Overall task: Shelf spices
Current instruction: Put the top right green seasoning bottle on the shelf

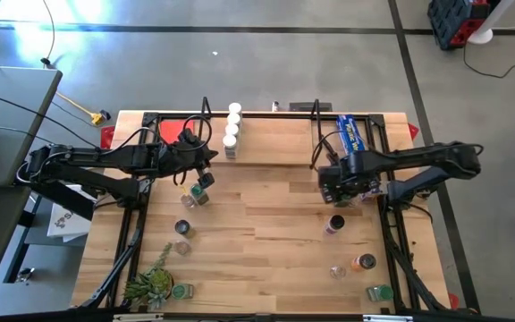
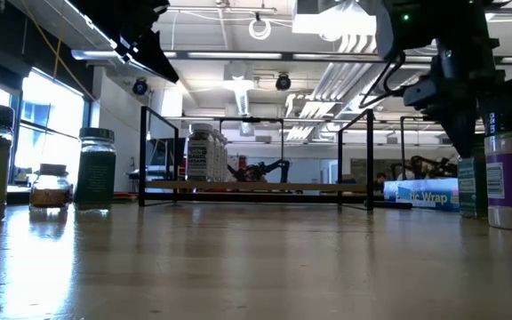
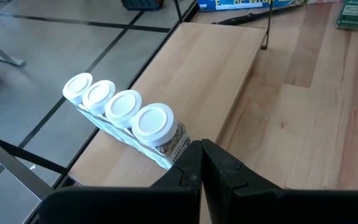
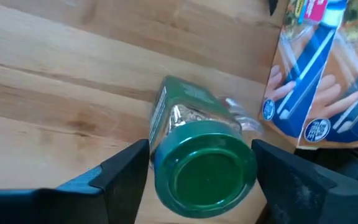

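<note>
— Wooden tabletop [image 1: 266, 259] all the way across, grey concrete floor around it. Where's the shelf?

— Along the far edge: the shelf [image 1: 275, 143] is a pale board with thin black wire uprights. Four white-capped jars [image 1: 232, 130] stand in a row at its left part, touching one another.

— And the left gripper [image 3: 202, 163]?

— Just beside the nearest jar of that row, at the shelf's front edge. Its fingers are pressed together with nothing between them.

— The right one?

— The right gripper [image 4: 194, 165] is over the right side of the table, just in front of the shelf. Its fingers are spread on either side of a green-capped jar [image 4: 201, 158]; from the wrist camera the jar sits between them, leaning, with a gap on each side as far as I can tell.

— What's that blue thing beside it?

— A long blue wrap box [image 1: 352, 134], lying at the shelf's right end, just beside that jar.

— Any other spices loose?

— Several. A dark-capped jar [image 1: 204, 181] and another by it near the left arm, two more [image 1: 182, 228] farther toward the near left, a green plant [image 1: 150, 282] at the near-left corner. On the right, a dark-topped jar [image 1: 335, 224], an orange one [image 1: 365, 262] and a green one [image 1: 380, 293], well apart from the shelf
</note>
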